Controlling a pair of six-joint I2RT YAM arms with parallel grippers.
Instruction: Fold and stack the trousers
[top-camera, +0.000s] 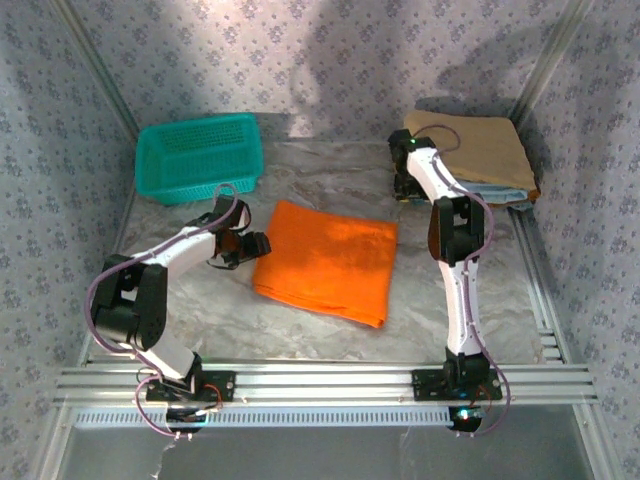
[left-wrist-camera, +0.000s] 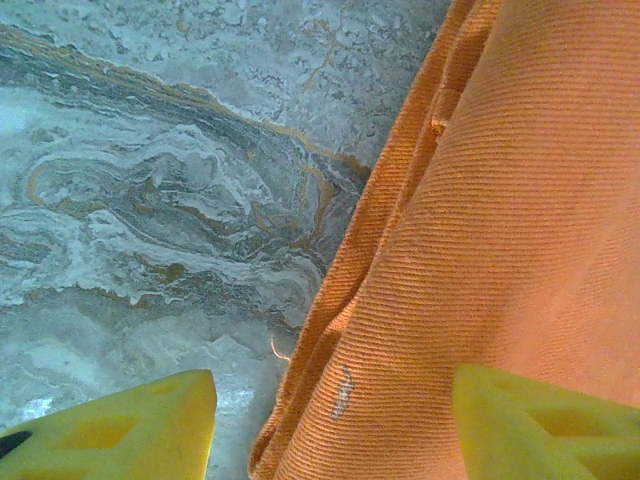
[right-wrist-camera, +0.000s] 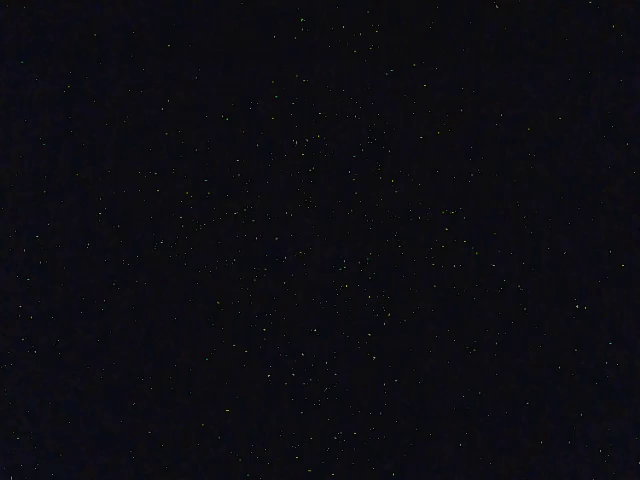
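Observation:
The orange trousers (top-camera: 325, 258) lie folded into a flat rectangle in the middle of the marble table (top-camera: 330, 170). My left gripper (top-camera: 250, 245) is at their left edge, low over the table and open. In the left wrist view its yellow fingers (left-wrist-camera: 150, 425) straddle the layered edge of the trousers (left-wrist-camera: 480, 230): one finger is over bare marble, the other over the cloth, and nothing is pinched. My right gripper (top-camera: 404, 180) points down at the back right, beside the tan folded garment (top-camera: 475, 145). Its wrist view is black, so its jaws cannot be read.
A teal basket (top-camera: 198, 155) stands at the back left. The tan garment tops a stack with light blue folded garments (top-camera: 500, 193) at the back right. Patterned walls close in the table, and aluminium rails (top-camera: 330, 382) run along its near edge.

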